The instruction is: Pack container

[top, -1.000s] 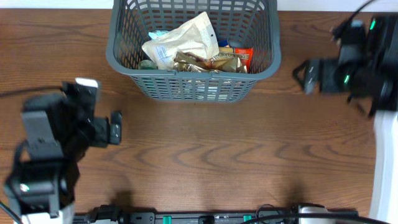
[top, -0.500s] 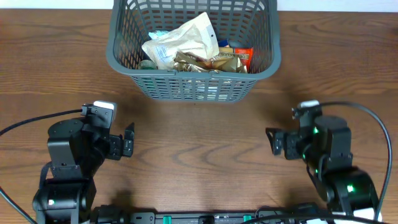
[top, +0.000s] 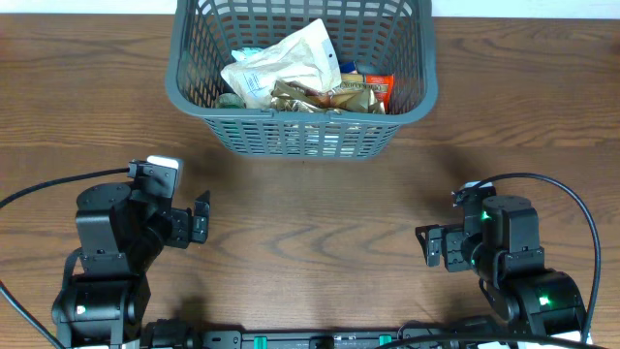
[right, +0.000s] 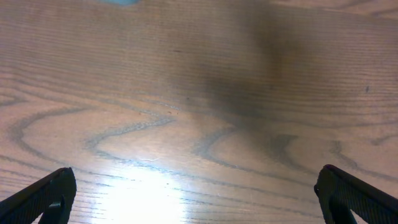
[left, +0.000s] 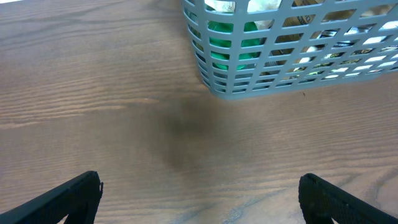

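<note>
The container (top: 194,102), a dark grey slotted basket, stands at the back middle of the wooden table. Inside it lie a white pouch (top: 281,63), gold-brown packets (top: 325,97), an orange-red packet (top: 380,89) and something green (left: 231,38). My left gripper (top: 199,218) rests at the front left, open and empty, well short of the basket; its wrist view shows the basket's near corner (left: 214,87) ahead. At the front right my right gripper (top: 433,247) is open too, with only bare wood between its fingers (right: 43,199).
A white surface (top: 601,271) borders the table's back edge. Black cables (top: 58,189) trail from both arms at the front. Bare wood lies between the two grippers and the basket.
The right arm swung from the back right down to the front right and has settled much lower. The left arm shifted right and forward a second ago and has since held still.
</note>
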`<act>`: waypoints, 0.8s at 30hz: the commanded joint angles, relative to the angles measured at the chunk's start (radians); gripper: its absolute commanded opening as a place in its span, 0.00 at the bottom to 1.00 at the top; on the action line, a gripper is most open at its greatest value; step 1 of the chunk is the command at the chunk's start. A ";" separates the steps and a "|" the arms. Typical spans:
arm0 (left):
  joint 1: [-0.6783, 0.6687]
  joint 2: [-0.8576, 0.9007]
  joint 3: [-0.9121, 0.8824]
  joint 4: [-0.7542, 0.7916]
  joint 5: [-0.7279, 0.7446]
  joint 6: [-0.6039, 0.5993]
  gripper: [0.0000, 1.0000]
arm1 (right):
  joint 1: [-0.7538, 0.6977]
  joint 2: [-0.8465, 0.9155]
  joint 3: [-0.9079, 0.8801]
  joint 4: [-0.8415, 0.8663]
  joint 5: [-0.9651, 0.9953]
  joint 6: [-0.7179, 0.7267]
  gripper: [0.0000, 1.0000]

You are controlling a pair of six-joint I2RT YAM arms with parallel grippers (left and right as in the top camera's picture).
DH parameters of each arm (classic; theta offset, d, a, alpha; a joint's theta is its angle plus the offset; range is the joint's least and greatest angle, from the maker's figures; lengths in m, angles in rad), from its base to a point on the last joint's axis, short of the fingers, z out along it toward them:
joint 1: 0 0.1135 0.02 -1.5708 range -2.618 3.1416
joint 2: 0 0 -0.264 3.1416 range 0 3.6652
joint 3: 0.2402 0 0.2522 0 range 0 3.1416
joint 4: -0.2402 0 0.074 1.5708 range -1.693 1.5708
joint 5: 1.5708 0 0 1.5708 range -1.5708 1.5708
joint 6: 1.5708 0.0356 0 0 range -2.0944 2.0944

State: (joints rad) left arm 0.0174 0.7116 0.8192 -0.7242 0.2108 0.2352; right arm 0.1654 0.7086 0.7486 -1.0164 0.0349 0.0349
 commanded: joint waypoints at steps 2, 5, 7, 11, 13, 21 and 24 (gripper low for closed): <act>-0.003 0.001 -0.002 0.004 0.013 -0.005 0.98 | 0.015 -0.013 -0.005 -0.005 0.020 0.010 0.99; -0.003 0.001 -0.002 0.004 0.013 -0.005 0.98 | 0.005 -0.093 -0.015 -0.035 0.019 0.013 0.99; -0.003 0.001 -0.002 0.004 0.013 -0.005 0.98 | 0.002 -0.197 -0.048 -0.010 0.021 0.013 0.99; -0.003 0.001 -0.002 0.004 0.013 -0.005 0.99 | -0.017 -0.444 -0.185 0.126 0.048 0.003 0.99; -0.003 0.001 -0.002 0.004 0.013 -0.005 0.98 | -0.030 -0.564 -0.291 0.239 0.048 0.001 0.99; -0.003 0.001 -0.002 0.004 0.013 -0.005 0.98 | -0.019 -0.674 -0.698 0.918 0.029 0.001 0.99; -0.003 0.001 -0.002 0.004 0.013 -0.005 0.99 | -0.009 -0.683 -0.743 0.943 0.033 -0.029 0.99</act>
State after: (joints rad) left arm 0.0174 0.7116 0.8154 -0.7242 0.2111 0.2352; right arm 0.1452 0.0410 0.0326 -0.0788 0.0669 0.0326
